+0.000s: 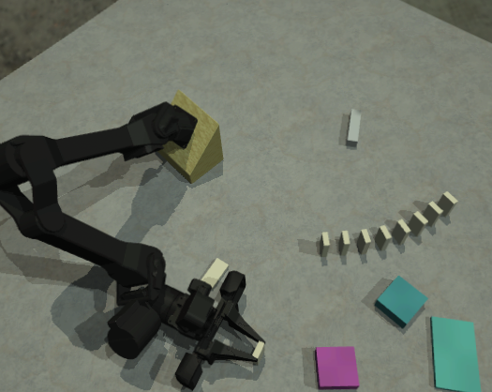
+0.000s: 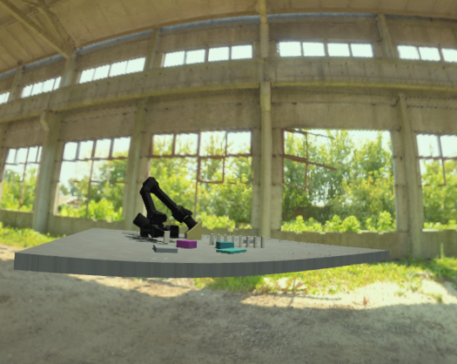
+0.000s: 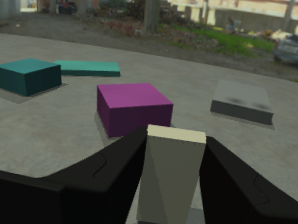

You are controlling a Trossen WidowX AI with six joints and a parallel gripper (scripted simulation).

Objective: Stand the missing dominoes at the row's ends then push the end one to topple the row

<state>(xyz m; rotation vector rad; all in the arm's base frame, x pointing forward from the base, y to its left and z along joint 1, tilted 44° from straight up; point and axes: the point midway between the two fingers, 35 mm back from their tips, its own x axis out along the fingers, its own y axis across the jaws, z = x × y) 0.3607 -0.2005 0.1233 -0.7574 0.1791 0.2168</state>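
Note:
My gripper (image 1: pixel 259 349) (image 3: pixel 174 140) is shut on a cream domino (image 1: pixel 258 351) (image 2: pixel 166 236) (image 3: pixel 172 172), held roughly upright between the fingertips. They are left of the purple block in the top view, well away from the row; height above the table is hard to tell. Several dominoes stand in a curved row, from the left end domino (image 1: pixel 325 244) to the upper right end domino (image 1: pixel 447 203). Another cream domino (image 1: pixel 216 272) lies on the table behind the gripper, partly hidden by it.
A purple block (image 1: pixel 336 367) (image 2: pixel 186 244) (image 3: pixel 134 96), a dark teal block (image 1: pixel 401 300) (image 3: pixel 30 75) and a flat turquoise slab (image 1: pixel 454 354) (image 3: pixel 90 68) lie below the row. A grey slab (image 2: pixel 164 249) (image 3: pixel 242 95), a pale bar (image 1: pixel 354 127) and a yellow wedge (image 1: pixel 205 141) also show.

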